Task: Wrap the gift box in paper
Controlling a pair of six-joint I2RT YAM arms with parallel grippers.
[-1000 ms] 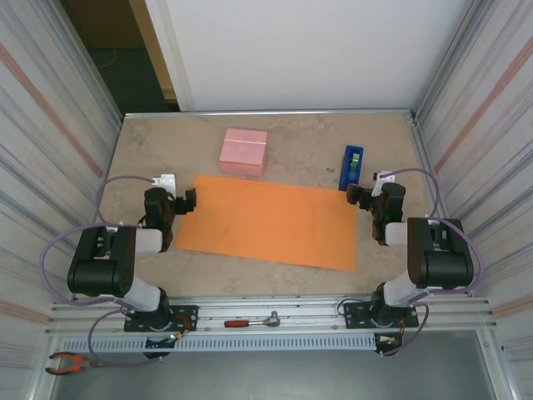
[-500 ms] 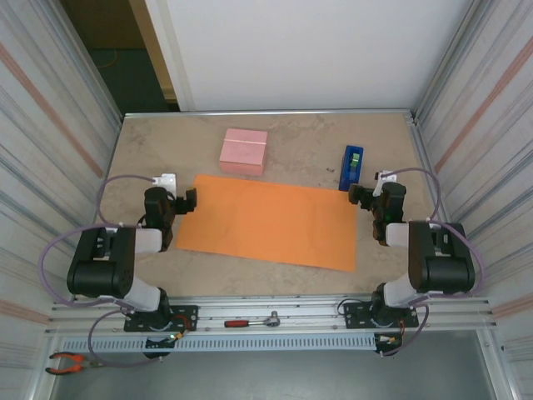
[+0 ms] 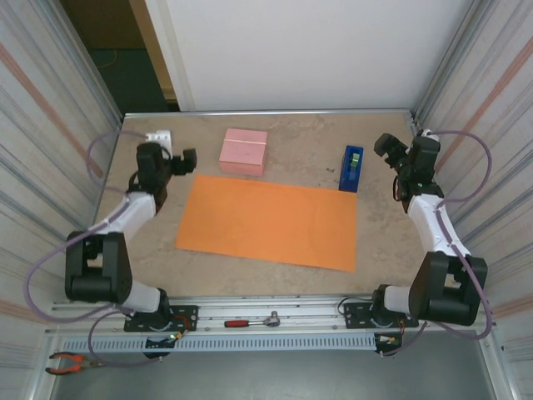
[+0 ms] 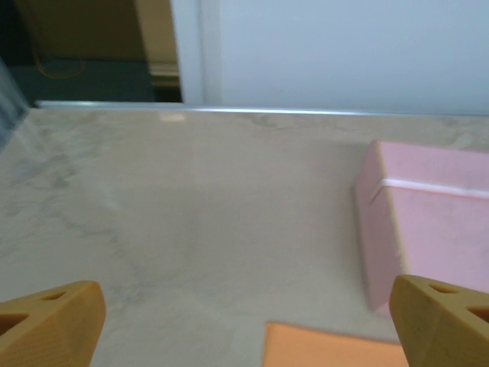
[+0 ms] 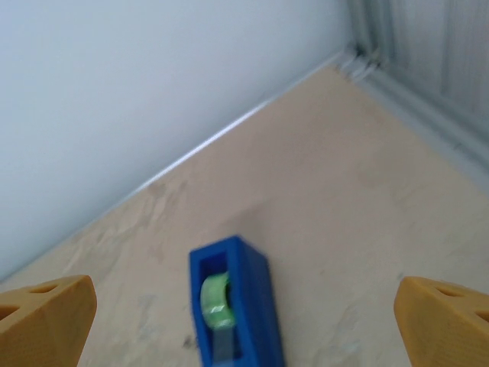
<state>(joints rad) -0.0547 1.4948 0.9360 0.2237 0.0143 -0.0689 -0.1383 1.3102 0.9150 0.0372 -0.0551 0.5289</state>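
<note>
Paper (image 3: 268, 221): orange sheet, lay flat at mid-table, nothing on it.
Box (image 3: 244, 151): pink, stood just beyond the paper's far edge, toward its left end.
Dispenser (image 3: 352, 167): blue, green roll inside, stood by the paper's far right corner.
Left gripper (image 3: 185, 161): jaws wide apart, empty, was left of the box.
Right gripper (image 3: 388, 147): jaws wide apart, empty, was right of the dispenser.
Table (image 3: 383, 250): beige, marbled.
</note>
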